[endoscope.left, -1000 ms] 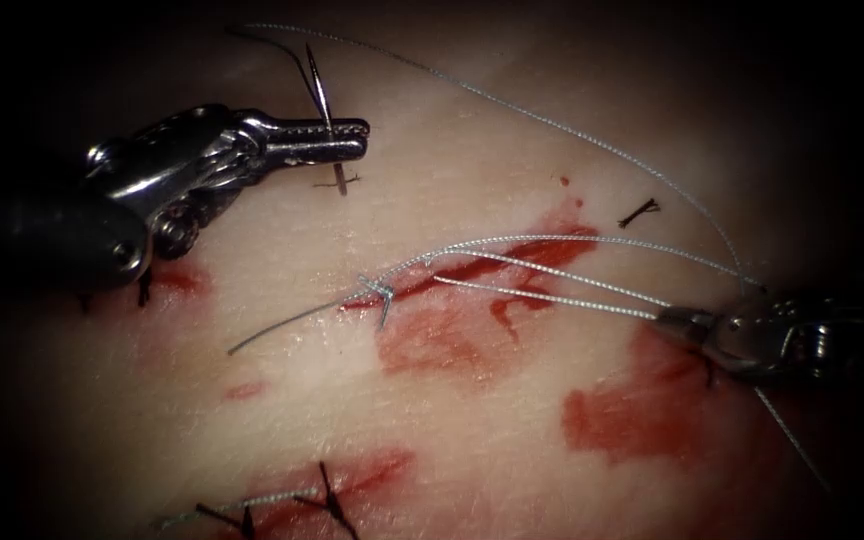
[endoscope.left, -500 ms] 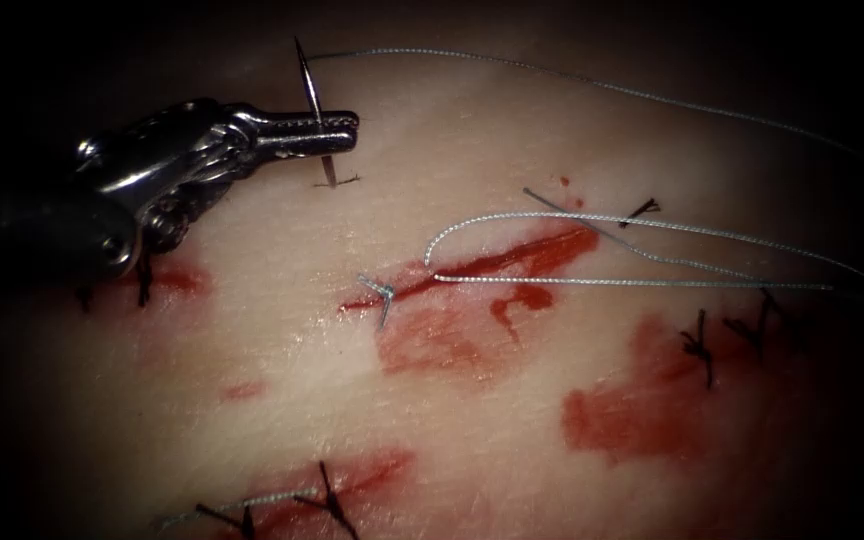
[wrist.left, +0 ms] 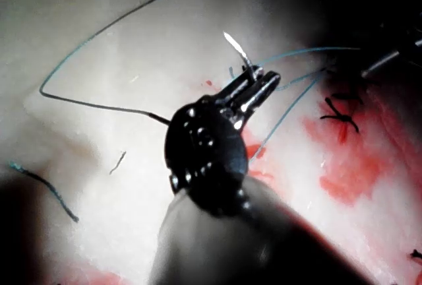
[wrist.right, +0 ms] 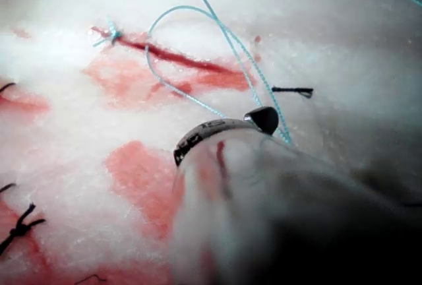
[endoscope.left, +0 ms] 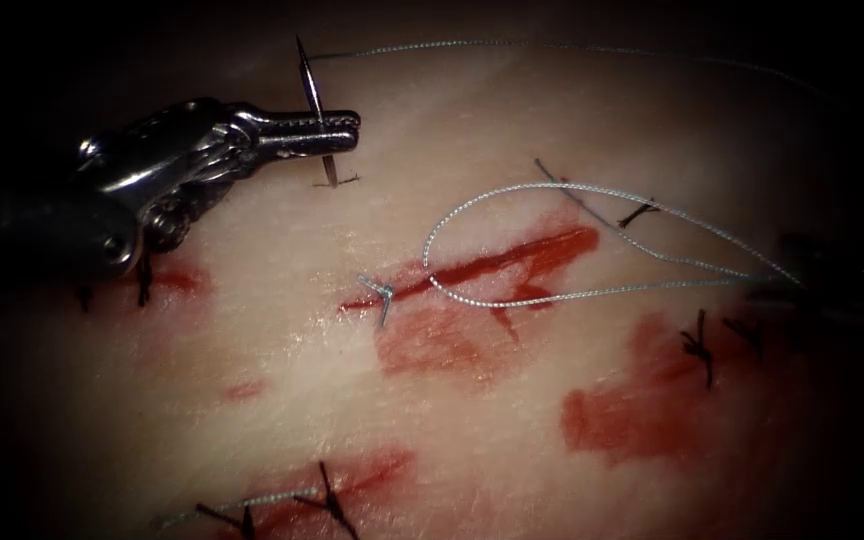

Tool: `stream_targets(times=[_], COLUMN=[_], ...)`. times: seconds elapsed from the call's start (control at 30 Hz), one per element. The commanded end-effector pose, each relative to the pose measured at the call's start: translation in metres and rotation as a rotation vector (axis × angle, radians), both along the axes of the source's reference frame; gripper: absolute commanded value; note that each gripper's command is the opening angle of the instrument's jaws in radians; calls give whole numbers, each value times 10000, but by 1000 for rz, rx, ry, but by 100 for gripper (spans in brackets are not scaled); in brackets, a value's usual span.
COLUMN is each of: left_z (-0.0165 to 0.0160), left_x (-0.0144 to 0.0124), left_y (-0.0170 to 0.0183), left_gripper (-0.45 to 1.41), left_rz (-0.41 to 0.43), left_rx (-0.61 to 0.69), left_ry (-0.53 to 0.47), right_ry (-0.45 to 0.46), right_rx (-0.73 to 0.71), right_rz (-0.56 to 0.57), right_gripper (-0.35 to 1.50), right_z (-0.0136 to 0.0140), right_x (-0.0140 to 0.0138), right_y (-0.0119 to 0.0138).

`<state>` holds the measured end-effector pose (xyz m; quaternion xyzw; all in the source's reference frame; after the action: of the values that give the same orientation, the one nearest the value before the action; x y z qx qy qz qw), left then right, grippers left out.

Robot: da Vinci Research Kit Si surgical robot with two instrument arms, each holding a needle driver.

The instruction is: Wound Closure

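Left tool (endoscope.left: 337, 133) jaws pinched on needle (endoscope.left: 314, 105) mid-curve, clear of tissue (endoscope.left: 282, 380); thread (endoscope.left: 512, 295) looped beyond jaws over cut (endoscope.left: 492, 265). Right tool's grip: cannot tell.

Endoscope overlooks the cut (endoscope.left: 492, 262); both wrist views share it, closer

We can read no text, label, brand or number anywhere. Dark marks on a pale band (wrist.right: 204, 133) of the right arm's tool are too blurred to read.
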<state>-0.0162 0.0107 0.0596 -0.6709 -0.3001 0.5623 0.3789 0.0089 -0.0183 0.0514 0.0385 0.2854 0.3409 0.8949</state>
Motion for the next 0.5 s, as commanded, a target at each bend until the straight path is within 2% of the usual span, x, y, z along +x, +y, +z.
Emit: stream_targets(times=[0.03, 0.07, 0.1, 0.13, 0.2, 0.3, 0.4, 0.5], left_z=[6, 6, 6, 6, 6, 6, 6, 6], left_x=[-5, -6, -6, -6, -7, -7, -7, -7], left_y=[-2, -2, -2, -2, -2, -2, -2, -2], left_gripper=[-45, -45, -45, -45, -45, -45, -45, -45], left_rz=[0, 0, -1, 0, 2, 2, 2, 1], left_rx=[1, 1, 0, 1, 1, 0, 0, 0], left_ry=[0, 0, 0, 3, 6, 6, 6, 6], right_ry=[20, 44, 54, 61, 55, 44, 29, 17], right_rx=[10, 24, 31, 16, 3, -28, -53, -76], right_rz=[-22, -66, -75, -106, -111, -122, -115, -118], right_gripper=[89, 81, 67, 69, 76, 61, 56, 79], right_z=[-14, -18, -17, -9, 1, 20, 50, 73], right_x=[45, 70, 81, 106, 128, 150, 173, 184], right_y=[-6, -11, -14, -22, -31, -42, -46, -47])
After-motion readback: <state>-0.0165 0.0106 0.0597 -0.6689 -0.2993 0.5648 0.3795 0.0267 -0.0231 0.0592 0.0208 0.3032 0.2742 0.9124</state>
